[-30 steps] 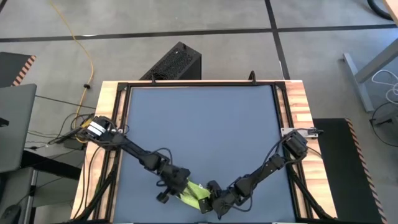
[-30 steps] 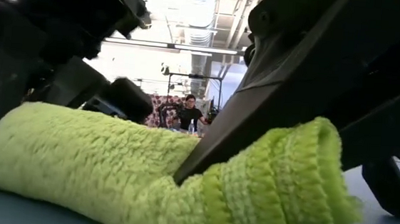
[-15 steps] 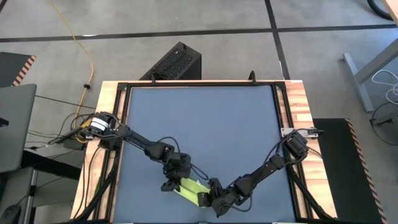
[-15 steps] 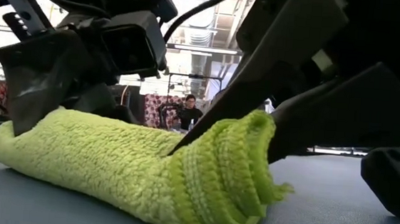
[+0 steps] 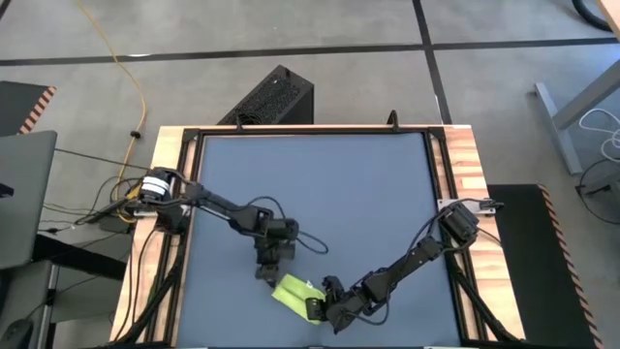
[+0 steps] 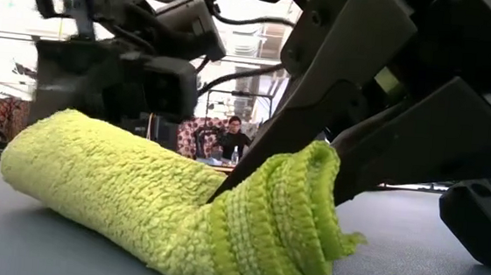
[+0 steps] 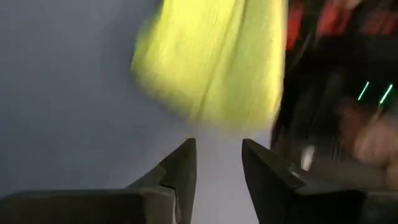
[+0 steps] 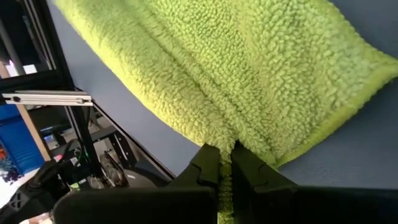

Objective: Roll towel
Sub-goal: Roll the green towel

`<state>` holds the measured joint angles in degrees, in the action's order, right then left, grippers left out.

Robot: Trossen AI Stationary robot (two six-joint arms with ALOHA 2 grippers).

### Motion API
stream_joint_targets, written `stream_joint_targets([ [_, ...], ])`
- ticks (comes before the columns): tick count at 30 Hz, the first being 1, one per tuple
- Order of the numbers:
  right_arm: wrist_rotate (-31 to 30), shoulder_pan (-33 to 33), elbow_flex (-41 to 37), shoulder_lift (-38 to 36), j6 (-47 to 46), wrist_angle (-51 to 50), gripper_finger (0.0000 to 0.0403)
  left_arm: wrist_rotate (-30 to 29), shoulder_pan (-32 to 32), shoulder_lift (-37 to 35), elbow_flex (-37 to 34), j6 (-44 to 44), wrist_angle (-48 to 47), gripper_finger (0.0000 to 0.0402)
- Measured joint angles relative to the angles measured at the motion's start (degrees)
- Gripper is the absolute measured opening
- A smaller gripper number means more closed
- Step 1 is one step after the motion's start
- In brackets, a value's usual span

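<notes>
Clearly the right end effector [image 8: 225, 163] is clamped on one end of the small, bright lime-green fluffy cloth towel [image 5: 295, 294], its two dark fingers pinched together with pile bulging on either side of them. In the low view that grip shows as a dark finger driven into the coiled end of the towel [image 6: 178, 216], where several concentric layers of cloth are visible. The left end effector [image 7: 217, 171] stands apart, fingers parted with nothing between them, hovering just short of the towel's other end [image 7: 211, 62] and not touching it. From above, the towel lies as a short thick bundle near the front edge of the dark blue-grey tabletop [image 5: 320, 184], roughly midway across, with the left end effector [image 5: 268, 274] just beside it on the far-left side and the right end effector [image 5: 329, 312] at its near-right end. Judging by the coiled layers, the rolling looks largely done; what seems left is a little more rolling with the left end effector while the right one keeps holding.
</notes>
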<state>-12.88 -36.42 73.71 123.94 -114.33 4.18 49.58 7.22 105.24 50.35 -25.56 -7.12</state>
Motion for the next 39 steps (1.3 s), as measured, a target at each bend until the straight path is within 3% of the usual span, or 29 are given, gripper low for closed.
stream_joint_targets([
  [6,0.1,0.7,0.0,0.0,0.4,-0.1,0.0031,2.0,-0.5,-8.3,0.1,12.5,-9.9,0.0115],
  [9,0.1,0.8,0.0,0.0,0.5,-0.1,0.0031,-4.9,1.9,-14.5,-0.1,17.7,-10.3,0.0108],
  [13,-0.1,1.2,0.0,0.0,1.4,-0.1,0.0031,-19.6,9.0,-20.2,0.2,20.8,1.6,0.0088],
  [16,-0.3,1.2,0.0,0.0,1.6,-0.1,0.0031,-27.3,13.6,-18.1,0.2,23.6,8.3,0.0061],
  [21,-0.8,1.3,0.0,0.0,1.7,-0.1,0.0031,-25.9,14.6,-10.1,0.2,19.6,13.3,0.0006],
  [30,-0.8,1.4,0.0,0.0,2.8,0.0,0.0033,-27.4,14.8,0.8,0.2,13.4,19.0,0.0],
  [35,-0.6,1.7,-0.2,0.0,12.3,2.7,0.0052,-27.2,15.1,2.7,0.3,12.4,18.7,0.0],
  [39,2.3,2.6,-0.2,-0.2,13.3,3.9,0.0064,-27.6,15.2,2.5,0.3,12.1,18.1,0.0],
])
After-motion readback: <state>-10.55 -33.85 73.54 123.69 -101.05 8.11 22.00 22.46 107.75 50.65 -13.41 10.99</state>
